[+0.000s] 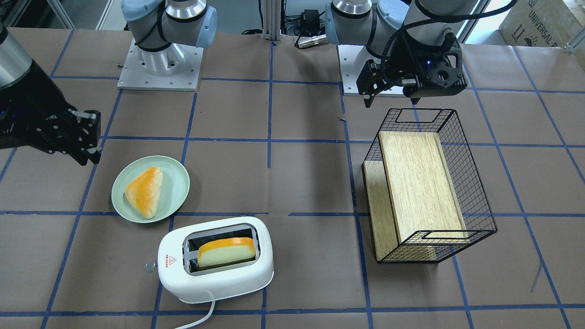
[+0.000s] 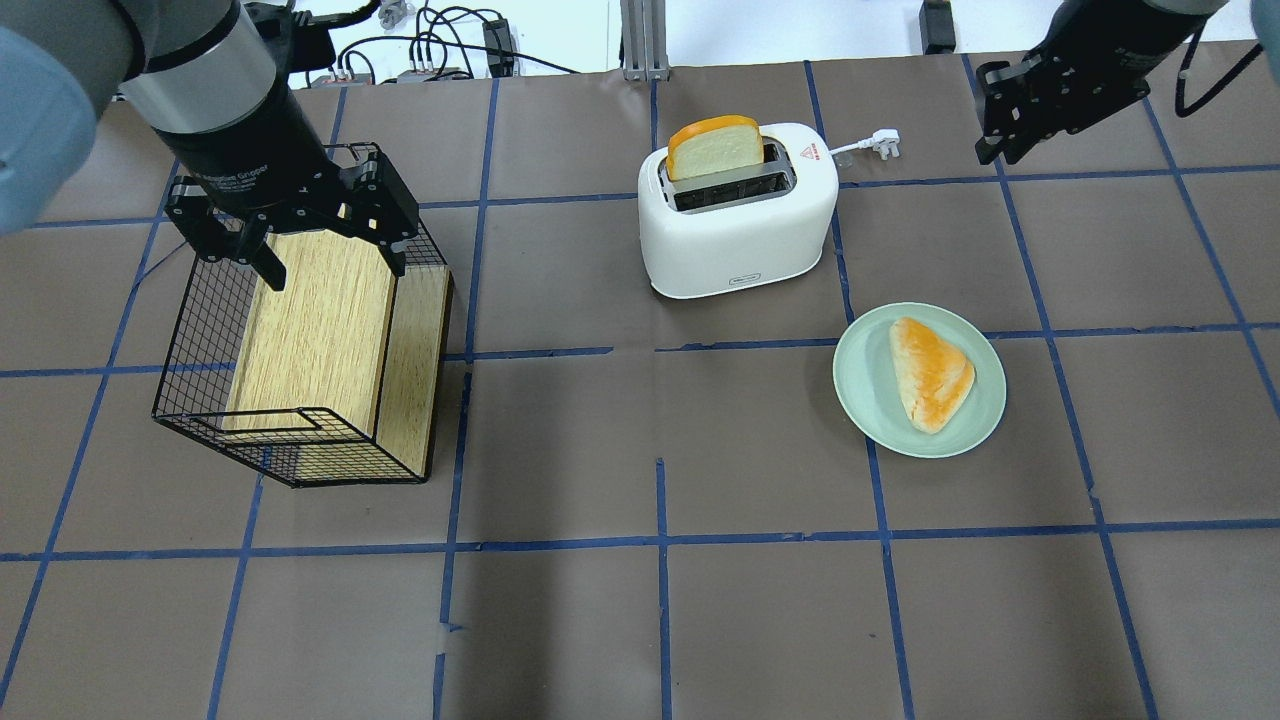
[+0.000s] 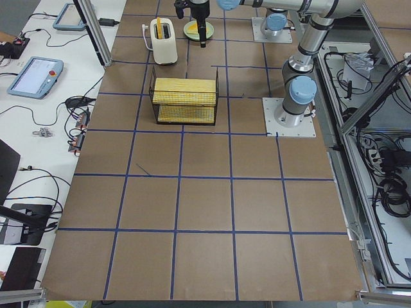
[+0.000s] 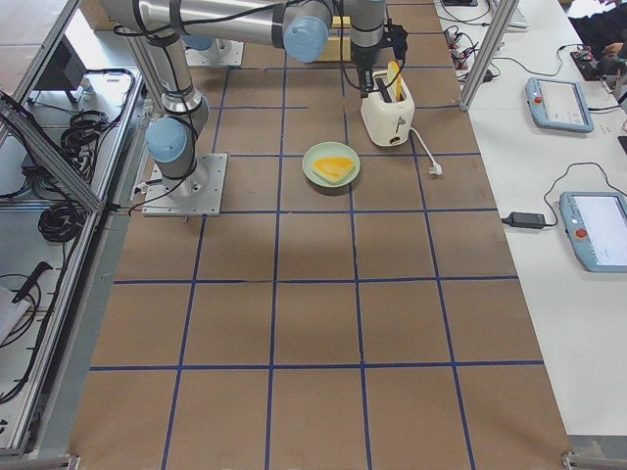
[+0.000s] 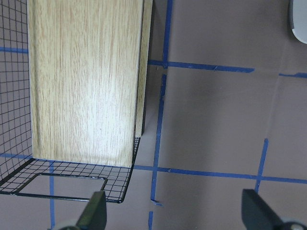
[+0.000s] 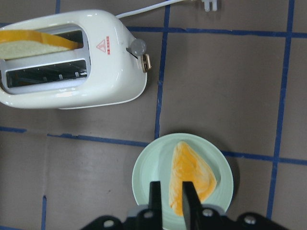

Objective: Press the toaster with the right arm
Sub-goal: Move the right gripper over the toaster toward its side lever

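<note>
The white toaster (image 1: 215,274) stands at the table's far side from the robot, with a slice of bread (image 1: 226,251) sticking out of one slot. Its clear side knob (image 6: 138,46) shows in the right wrist view, on the end with the red triangle. My right gripper (image 2: 1000,150) hangs in the air to the right of the toaster (image 2: 740,235), apart from it, fingers (image 6: 155,201) close together and empty. My left gripper (image 2: 330,262) is open above the wire basket (image 2: 190,400).
A pale green plate (image 2: 860,390) with a triangular bread piece (image 2: 930,372) lies near the toaster, below my right gripper (image 1: 89,157). The black wire basket (image 1: 475,192) holds a wooden board (image 1: 418,183). The toaster's white cord and plug (image 2: 885,140) trail behind it.
</note>
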Available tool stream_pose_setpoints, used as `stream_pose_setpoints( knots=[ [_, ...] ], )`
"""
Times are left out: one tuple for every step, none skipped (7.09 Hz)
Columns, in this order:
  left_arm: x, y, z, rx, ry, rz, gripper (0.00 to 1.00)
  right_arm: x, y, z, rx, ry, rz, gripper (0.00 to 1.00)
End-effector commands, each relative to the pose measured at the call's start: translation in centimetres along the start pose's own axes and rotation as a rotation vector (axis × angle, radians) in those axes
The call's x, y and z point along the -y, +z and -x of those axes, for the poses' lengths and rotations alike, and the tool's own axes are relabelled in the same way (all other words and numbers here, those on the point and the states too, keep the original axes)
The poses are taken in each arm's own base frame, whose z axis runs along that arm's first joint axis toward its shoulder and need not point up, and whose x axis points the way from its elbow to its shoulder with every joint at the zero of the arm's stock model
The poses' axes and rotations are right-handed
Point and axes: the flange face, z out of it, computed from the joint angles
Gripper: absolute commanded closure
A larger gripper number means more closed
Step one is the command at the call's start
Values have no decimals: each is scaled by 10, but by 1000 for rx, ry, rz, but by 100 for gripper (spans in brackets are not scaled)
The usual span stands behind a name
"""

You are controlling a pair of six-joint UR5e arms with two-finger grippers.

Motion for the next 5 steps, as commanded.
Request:
stream_pose_setpoints(
  knots=[
    [0, 0, 0, 0, 0, 0, 0, 72, 30, -21, 72, -16, 3, 93],
    [0, -1, 0, 0, 0, -1, 0, 90, 57, -26, 122, -24, 16, 93],
    [0, 0, 0, 0, 0, -1, 0, 101, 89, -30, 183, -42, 36, 93],
    [0, 0, 0, 0, 0, 0, 0, 113, 118, -34, 228, -41, 41, 93],
    [0, 0, 0, 0, 0, 0, 0, 119, 143, -33, 286, -33, 51, 93]
  ],
)
